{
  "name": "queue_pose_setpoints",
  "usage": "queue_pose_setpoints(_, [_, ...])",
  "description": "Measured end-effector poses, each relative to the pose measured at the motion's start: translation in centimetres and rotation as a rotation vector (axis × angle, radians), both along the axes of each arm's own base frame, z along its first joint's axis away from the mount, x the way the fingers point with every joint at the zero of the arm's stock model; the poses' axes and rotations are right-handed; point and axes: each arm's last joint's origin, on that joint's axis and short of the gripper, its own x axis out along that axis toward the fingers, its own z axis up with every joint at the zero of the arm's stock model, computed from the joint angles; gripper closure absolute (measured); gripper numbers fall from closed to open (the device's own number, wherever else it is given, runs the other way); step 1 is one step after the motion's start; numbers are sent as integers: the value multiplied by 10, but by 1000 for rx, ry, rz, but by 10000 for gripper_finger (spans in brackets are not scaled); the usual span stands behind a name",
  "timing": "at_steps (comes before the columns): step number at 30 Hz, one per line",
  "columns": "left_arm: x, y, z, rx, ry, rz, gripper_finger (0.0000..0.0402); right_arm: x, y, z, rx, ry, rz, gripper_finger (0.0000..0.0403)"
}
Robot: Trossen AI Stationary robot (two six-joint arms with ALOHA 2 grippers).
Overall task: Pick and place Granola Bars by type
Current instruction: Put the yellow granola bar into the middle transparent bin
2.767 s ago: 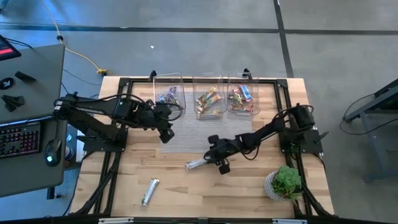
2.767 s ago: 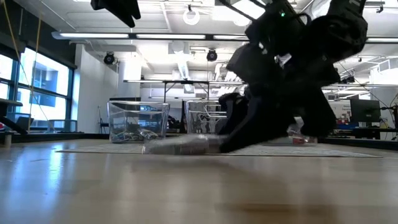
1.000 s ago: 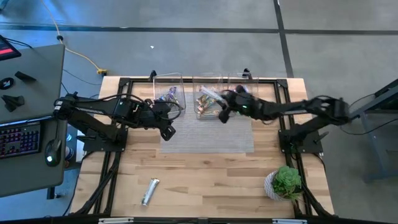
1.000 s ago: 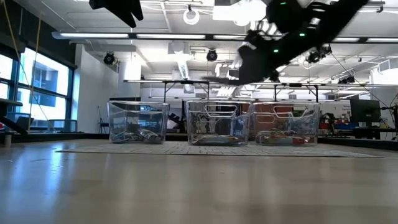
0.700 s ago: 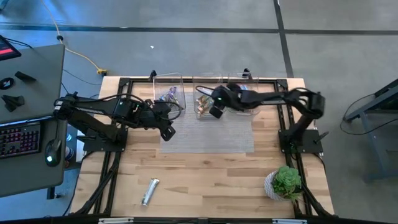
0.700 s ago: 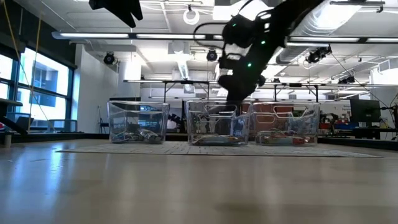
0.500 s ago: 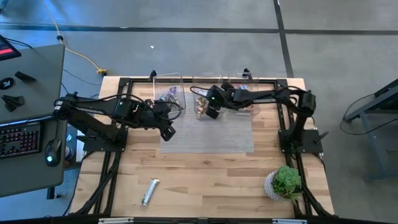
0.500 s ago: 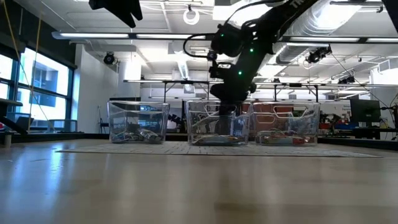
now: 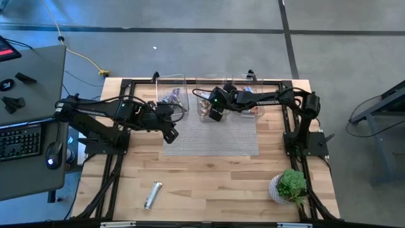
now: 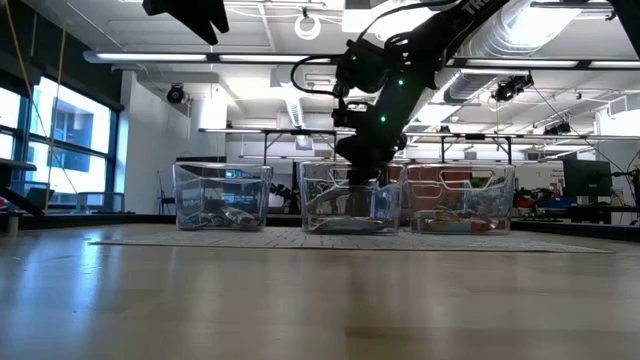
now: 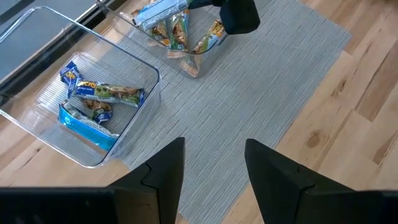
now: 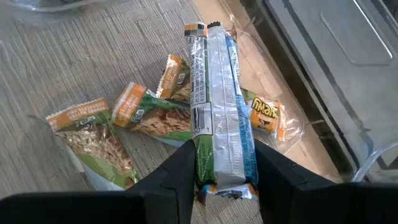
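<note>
- A lone silver-wrapped bar point(image 9: 152, 194) lies on the bare wood at about 7 o'clock on the bench point(image 9: 209, 190), well apart from both arms; a potted plant point(image 9: 290, 185) stands at about 4 o'clock.
- The left gripper point(image 9: 169, 134) hangs over the 9 o'clock edge of the grey mat point(image 9: 212, 136), just short of the bins. In its wrist view its fingers point(image 11: 163, 168) stand apart with nothing between them, and the mat shows through the gap.
- Three clear bins stand in a row along the far, 12 o'clock side of the mat: the left bin point(image 9: 171, 95) with blue and purple wrappers, the middle bin point(image 9: 210, 104) with orange-and-green ones, the right bin point(image 9: 248, 101) with mixed red and blue ones.
- The right gripper point(image 9: 216, 113) is over the middle bin, reached across from the 3 o'clock side.
- In the right wrist view its fingers point(image 12: 177, 171) are clamped on a long silver-white and blue bar point(image 12: 219, 118), gripped near one end, with the other end pointing out ahead of the fingers.
- Below that held bar, several orange-and-green granola bars point(image 12: 146, 115) lie loose on the bin's floor, apart from the held one.
</note>
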Motion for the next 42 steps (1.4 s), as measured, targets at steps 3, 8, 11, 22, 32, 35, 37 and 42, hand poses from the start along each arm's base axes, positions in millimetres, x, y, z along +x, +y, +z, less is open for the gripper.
queue_pose_setpoints(3, [0, 0, 0, 0, 0, 0, 238, 0, 1, 2, -44, 26, 13, 284])
queue_pose_setpoints(8, [0, 0, 0, 0, 0, 0, 238, 2, 10, 6, -145, 80, 49, 284])
queue_pose_setpoints(11, [0, 0, 0, -1, 0, 0, 238, 4, 16, 7, -212, 139, 111, 284])
queue_pose_setpoints(22, [0, 0, 0, -1, 0, 0, 238, 8, 24, 8, -222, 146, 208, 284])
queue_pose_setpoints(32, [0, 0, 0, -1, 0, 0, 238, 7, 17, 8, -217, 140, 221, 284])
queue_pose_setpoints(35, [0, 0, 0, -1, 0, 0, 238, 6, 14, 8, -216, 140, 216, 284])
queue_pose_setpoints(37, [0, 0, 0, -1, 0, 0, 238, 6, 14, 8, -218, 141, 214, 284])
queue_pose_setpoints(42, [0, 0, 0, -17, 2, -9, 238, 6, 14, 8, -219, 143, 216, 284])
